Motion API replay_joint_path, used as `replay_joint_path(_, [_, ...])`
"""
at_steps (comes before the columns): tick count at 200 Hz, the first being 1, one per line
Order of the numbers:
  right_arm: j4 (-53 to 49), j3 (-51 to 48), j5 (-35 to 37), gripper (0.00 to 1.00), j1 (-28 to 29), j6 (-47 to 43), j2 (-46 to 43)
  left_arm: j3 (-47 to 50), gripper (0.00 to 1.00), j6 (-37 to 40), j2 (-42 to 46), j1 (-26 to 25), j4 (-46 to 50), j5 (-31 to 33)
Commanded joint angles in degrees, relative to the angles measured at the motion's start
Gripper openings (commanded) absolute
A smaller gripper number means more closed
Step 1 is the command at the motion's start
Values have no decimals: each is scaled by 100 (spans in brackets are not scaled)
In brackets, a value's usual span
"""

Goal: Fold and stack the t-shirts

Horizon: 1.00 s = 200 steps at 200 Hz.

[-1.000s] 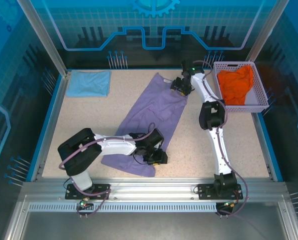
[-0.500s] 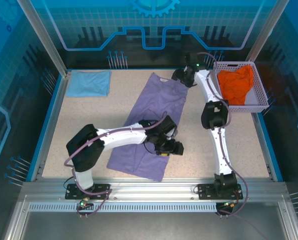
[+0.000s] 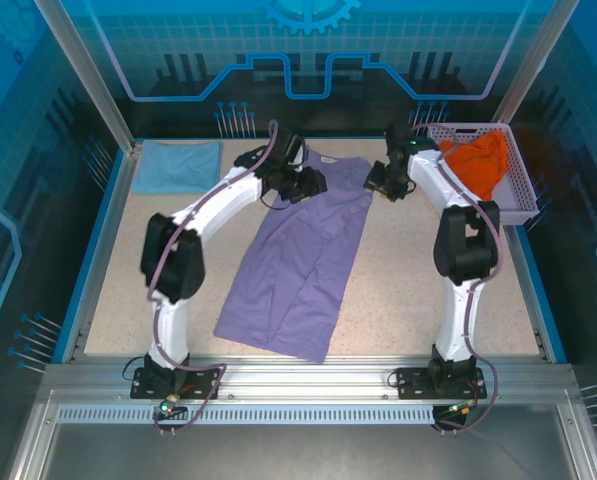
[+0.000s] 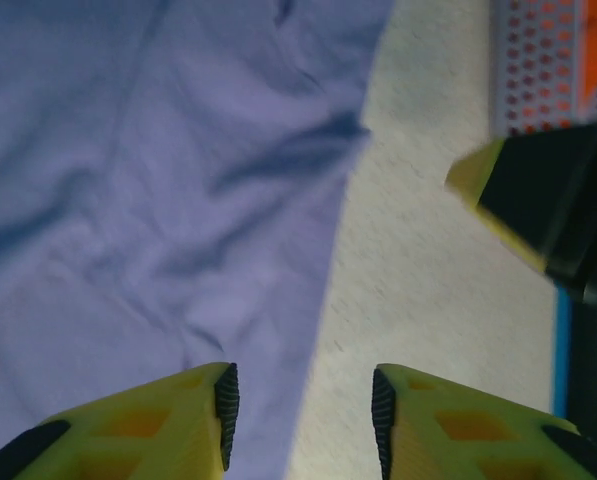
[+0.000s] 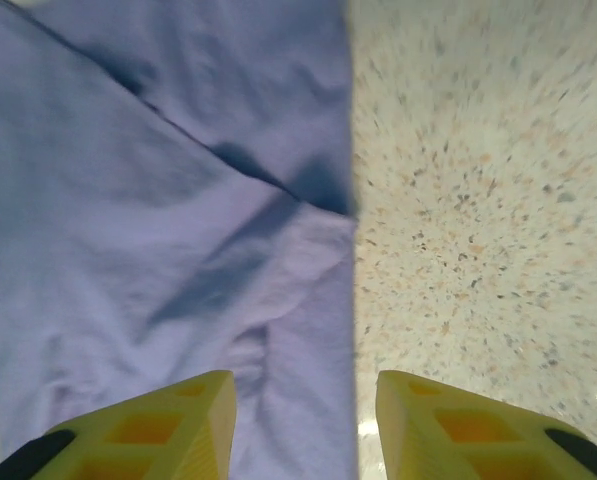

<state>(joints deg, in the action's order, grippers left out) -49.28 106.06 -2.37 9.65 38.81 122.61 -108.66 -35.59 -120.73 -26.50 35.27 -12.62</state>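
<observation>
1. A lavender-purple t-shirt (image 3: 298,260) lay spread flat on the speckled table (image 3: 408,290). Its collar end was at the far side and its hem near the front edge, and the whole length slanted a little to the left toward the front.
2. The left claw (image 3: 306,186) hung over the far part of that shirt, close to the collar, at the end of an arm stretched out from its base at the near left.
3. Seen from the left wrist, the left claw (image 4: 300,400) had its jaws parted with nothing caught between them. One finger was above purple cloth and the other above bare table, and an edge of the shirt ran down between the two.
4. The right claw (image 3: 380,182) sat just beside the shirt's far right corner, between the shirt and the basket (image 3: 526,207).
5. Seen from the right wrist, the right claw (image 5: 303,390) was likewise parted and gripped nothing. A creased edge of the lavender shirt lay below it, with speckled table to the right.
6. A light blue t-shirt (image 3: 180,166) rested folded in the far left corner of the table, well apart from the lavender one.
7. An orange t-shirt (image 3: 475,165) was crumpled inside the white lattice basket at the far right corner, bunched toward its left wall.
8. The left wrist view also caught the basket (image 4: 538,60), with orange showing through its holes, and one yellow-and-black finger (image 4: 518,185) of the right claw just below it.
</observation>
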Motion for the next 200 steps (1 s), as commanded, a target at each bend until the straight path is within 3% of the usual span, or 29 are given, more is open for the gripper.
replay_joint_path(1, [-45,265,-52,42,143,124,515,-1272,40,670,-1154,218,871,101])
replay_joint_path(23, [-282,728,-106,42,204,272,1024,-2633,39,772,-2231,375,1324,-121])
replay_joint_path(51, [-508,1238,-84,43,288,346,1579,-3286,39,537,-2935,561,1285,-367])
replay_joint_path(80, [-697,1875,-112,45,351,339,2077,-3251,41,-76,-3162,850,1410,145])
replay_joint_path(144, [-1220,4545,-761,50,572,333,3784,-2637,41,-827,-3033,1415,935,229])
replay_joint_path(178, [-647,4785,-1073,56,526,535,3972,-2584,44,-1184,-3024,1653,591,49])
replay_joint_path(200, [-687,4964,-1255,62,401,528,3779,-2929,51,-1129,-2991,1675,736,-277])
